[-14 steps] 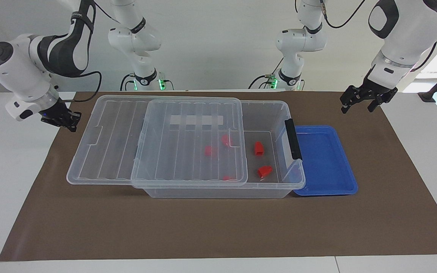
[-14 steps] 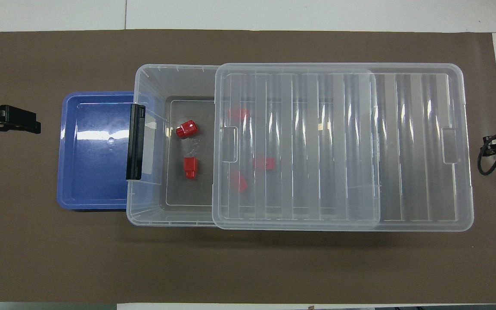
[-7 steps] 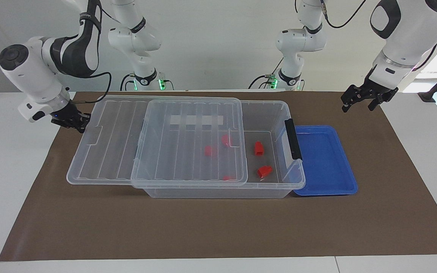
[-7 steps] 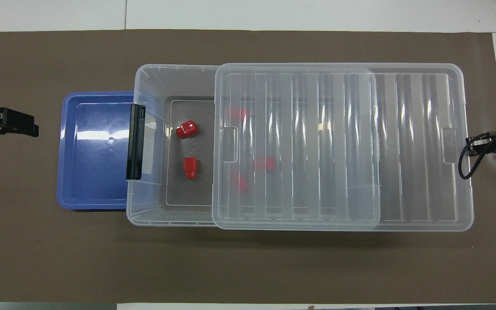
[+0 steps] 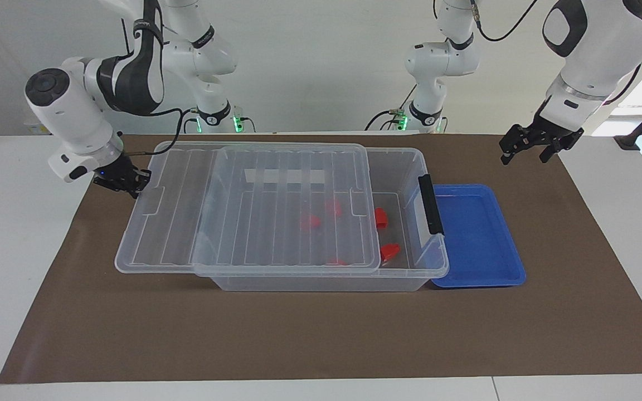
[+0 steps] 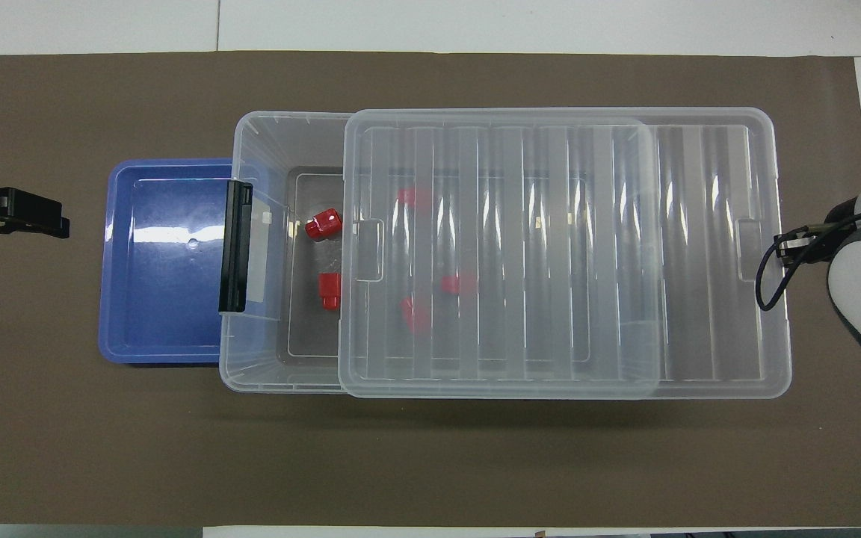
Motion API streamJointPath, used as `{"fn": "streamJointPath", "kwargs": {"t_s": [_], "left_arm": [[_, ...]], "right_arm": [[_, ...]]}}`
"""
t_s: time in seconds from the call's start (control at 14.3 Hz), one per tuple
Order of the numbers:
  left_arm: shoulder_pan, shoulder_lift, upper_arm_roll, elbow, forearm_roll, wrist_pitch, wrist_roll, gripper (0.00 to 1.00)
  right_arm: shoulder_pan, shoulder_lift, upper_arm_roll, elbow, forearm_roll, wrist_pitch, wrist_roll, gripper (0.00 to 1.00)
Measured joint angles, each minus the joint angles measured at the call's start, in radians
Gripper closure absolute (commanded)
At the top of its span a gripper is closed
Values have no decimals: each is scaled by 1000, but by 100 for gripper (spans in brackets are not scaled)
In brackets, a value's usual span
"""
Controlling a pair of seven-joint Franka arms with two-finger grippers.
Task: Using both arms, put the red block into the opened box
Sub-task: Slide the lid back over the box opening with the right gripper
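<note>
Across the facing view, the box [image 5: 329, 278] sat on the brown mat [image 5: 321, 334] at mid-table, with its clear ribbed lid [image 5: 243, 223] lying on top, offset toward the right arm's end so that the end with the black clip handle [image 5: 431, 204] stood uncovered. Two red blocks showed in the uncovered part of the box, one [image 5: 380, 218] nearer the robots than the other [image 5: 390, 252]; further red blocks [image 5: 311, 222] showed dimly through the lid. A blue tray [image 5: 477, 236] lay touching the box at the left arm's end. The right gripper [image 5: 126, 181], fingertips pressed together, sat at the lid's overhanging edge; contact could not be confirmed. The left gripper [image 5: 530, 147], fingers spread and holding nothing, hung over bare mat near the tray, where the left arm waited. From the overhead view, the lid [image 6: 565, 254] covered most of the box [image 6: 251, 359]; two red blocks [image 6: 323, 224] lay exposed beside the handle end. The left gripper [image 6: 31, 220] stood apart from the tray [image 6: 161, 336], and the right gripper [image 6: 793, 246] met the lid's end rim.
</note>
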Motion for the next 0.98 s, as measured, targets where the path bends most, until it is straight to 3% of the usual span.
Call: {"fn": "streamJointPath", "kwargs": {"t_s": [0.98], "left_arm": [[3,0,1,0,0,0,0,0]], "right_arm": [[2,-6,118,-36,13,42,185,100]]}}
